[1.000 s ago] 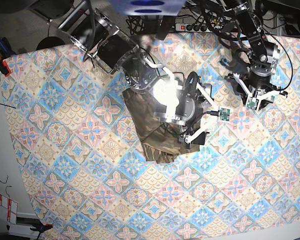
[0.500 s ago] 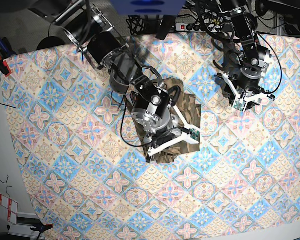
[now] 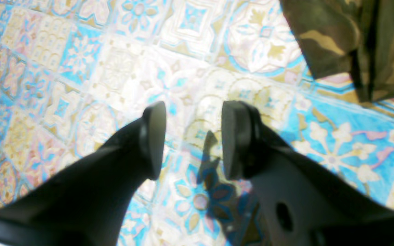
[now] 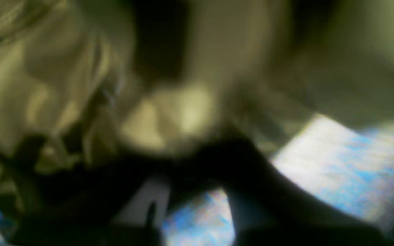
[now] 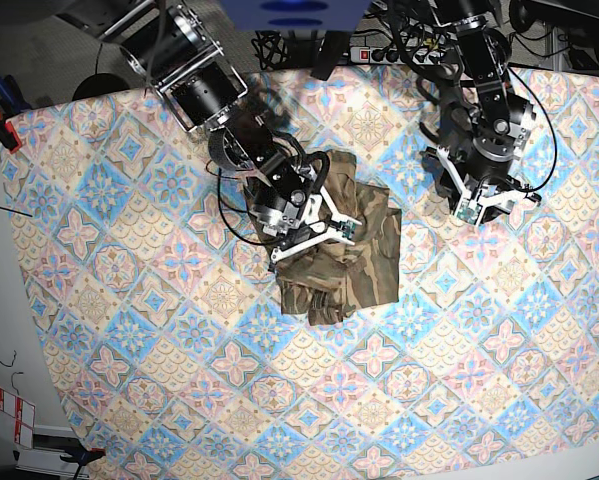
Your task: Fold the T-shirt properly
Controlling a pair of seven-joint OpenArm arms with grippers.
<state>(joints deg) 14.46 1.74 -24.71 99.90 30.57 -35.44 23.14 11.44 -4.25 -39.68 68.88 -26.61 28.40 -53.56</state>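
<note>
Blue, pink and cream tiles cover the whole tablecloth [image 5: 129, 330], and near its middle lies the camouflage T-shirt [image 5: 354, 270], folded into a compact bundle with a ragged lower edge. Over its left edge sits the right gripper [image 5: 314, 232], down on the fabric; the right wrist view is a blur of olive cloth, so whether those jaws are clenched or released I cannot tell. Off to the other side, the left gripper [image 3: 192, 136] hovers above bare cloth, jaws parted with nothing between them, and a corner of the shirt shows at the top right of its view.
</note>
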